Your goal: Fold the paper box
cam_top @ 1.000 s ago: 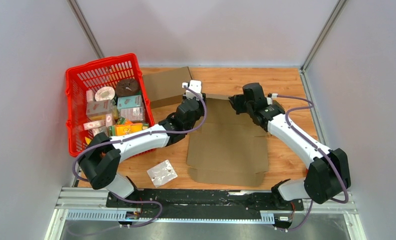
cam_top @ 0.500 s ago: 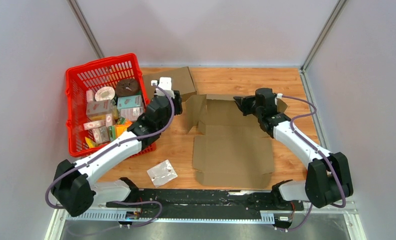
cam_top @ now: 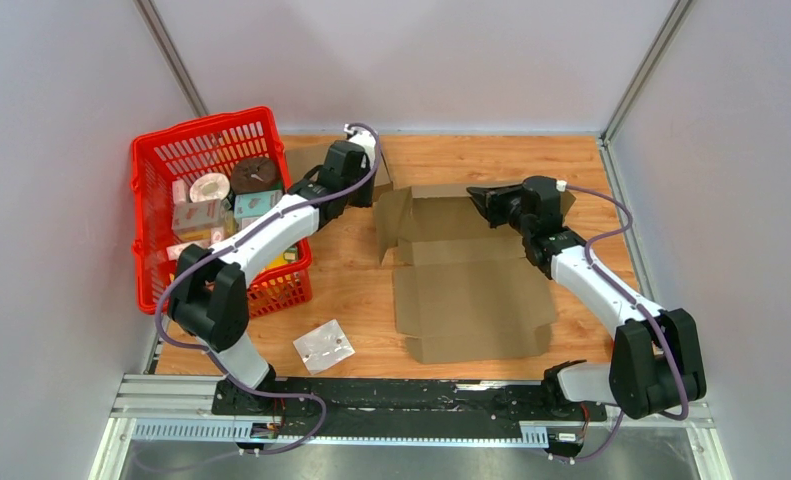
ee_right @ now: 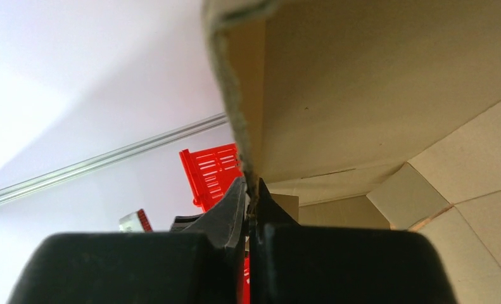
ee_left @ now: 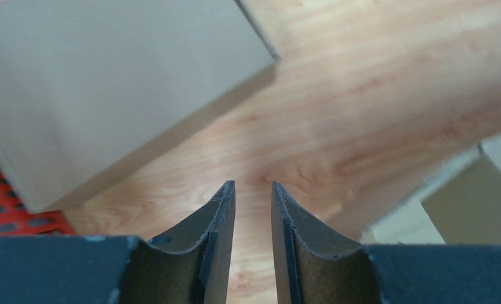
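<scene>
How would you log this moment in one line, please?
right jaws: shut on paper box flap | left jaws: apart, empty | fold: unfinished

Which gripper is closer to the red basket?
Left. The left gripper hangs just right of the red basket; the right gripper is farther right, pinching a flap of the paper box.

Overhead looks down; 2 wrist cams close; right shares box [cam_top: 471,290].

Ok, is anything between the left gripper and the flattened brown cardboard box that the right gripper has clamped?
Nothing visible. The left gripper hangs over bare wooden table, with a flap of the flattened brown cardboard box beside it. The closed brown carton lies on its other side, off the path.
</scene>
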Controlling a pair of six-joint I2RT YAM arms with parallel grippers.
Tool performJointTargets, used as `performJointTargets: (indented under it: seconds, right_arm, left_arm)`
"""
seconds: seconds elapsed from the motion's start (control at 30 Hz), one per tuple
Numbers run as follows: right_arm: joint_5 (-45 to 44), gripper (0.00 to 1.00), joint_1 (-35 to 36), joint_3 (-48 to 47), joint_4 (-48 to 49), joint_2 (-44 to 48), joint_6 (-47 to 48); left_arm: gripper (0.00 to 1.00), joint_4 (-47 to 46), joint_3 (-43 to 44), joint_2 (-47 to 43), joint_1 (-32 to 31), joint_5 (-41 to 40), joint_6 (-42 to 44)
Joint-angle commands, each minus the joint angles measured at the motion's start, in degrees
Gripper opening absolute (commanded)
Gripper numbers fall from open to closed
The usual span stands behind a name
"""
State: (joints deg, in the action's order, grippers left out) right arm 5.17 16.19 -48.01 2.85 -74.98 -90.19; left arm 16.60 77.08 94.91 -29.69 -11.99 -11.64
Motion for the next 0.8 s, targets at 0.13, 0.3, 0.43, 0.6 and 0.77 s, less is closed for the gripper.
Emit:
performJointTargets:
  seconds: [0.13, 0.3, 0.43, 0.6, 0.77]
  right_arm:
    - [0.0, 0.01, -0.6, 0.4, 8.0, -0.7, -1.7]
    - [0.5, 0.01, -0.6, 0.4, 8.7, -1.3, -1.7]
    - [1.1, 0.01, -0.5, 1.7, 9.5, -0.8, -1.5]
    - [1.7, 0.02, -0.8, 2.9, 8.6, 0.7, 1.7]
    - [1.6, 0.02, -0.6, 4.9, 9.4, 1.2, 6.4]
  left_arm:
    - [0.32, -13.9, -11.2, -4.2, -1.1, 24.2, 4.0]
    - [0.33, -18.7, -14.8, -4.9, -3.7, 27.3, 5.0]
    - [0.40, -23.5, -17.5, -5.0, -6.2, 22.3, 5.3]
    - [0.43, -25.8, -18.0, -3.7, -7.4, 18.1, 6.1]
    - [0.49, -33.8, -22.8, -4.1, -8.1, 18.2, 4.7]
